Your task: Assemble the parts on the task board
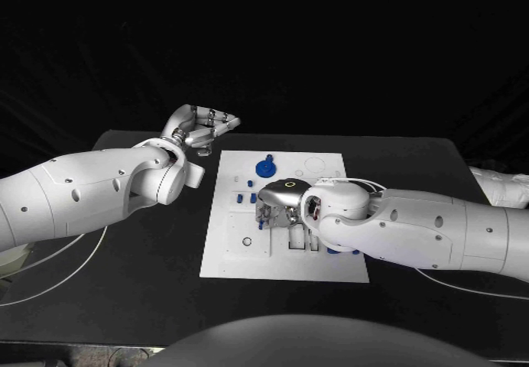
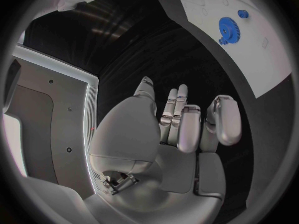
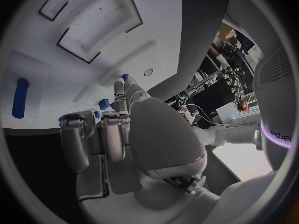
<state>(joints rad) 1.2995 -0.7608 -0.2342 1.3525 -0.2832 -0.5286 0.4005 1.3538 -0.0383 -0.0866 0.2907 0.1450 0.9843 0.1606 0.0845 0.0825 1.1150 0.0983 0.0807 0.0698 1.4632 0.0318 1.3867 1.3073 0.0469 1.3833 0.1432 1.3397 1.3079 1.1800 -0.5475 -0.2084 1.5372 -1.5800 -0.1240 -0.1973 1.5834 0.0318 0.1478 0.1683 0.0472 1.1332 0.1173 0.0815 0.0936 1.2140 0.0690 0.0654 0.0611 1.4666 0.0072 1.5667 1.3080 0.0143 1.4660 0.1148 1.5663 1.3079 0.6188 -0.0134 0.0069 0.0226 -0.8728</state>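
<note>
A: What else is there?
B: A matte black rectangular worktop (image 1: 132, 267), a white cable (image 1: 66, 264) curling across it at eight o'clock, and crumpled white cloth (image 1: 501, 187) at three o'clock.

Both arms have smooth white shells, thick and rounded, with small dark screws set into them. The left hand (image 1: 202, 125) is silver, and its fingers (image 2: 189, 126) are built from grey metallic segments with rounded pads. The right hand (image 1: 278, 200) is also silver. Its back carries a small yellow circle. Thin white cables hang from both arms over the black counter (image 1: 132, 290).
</note>
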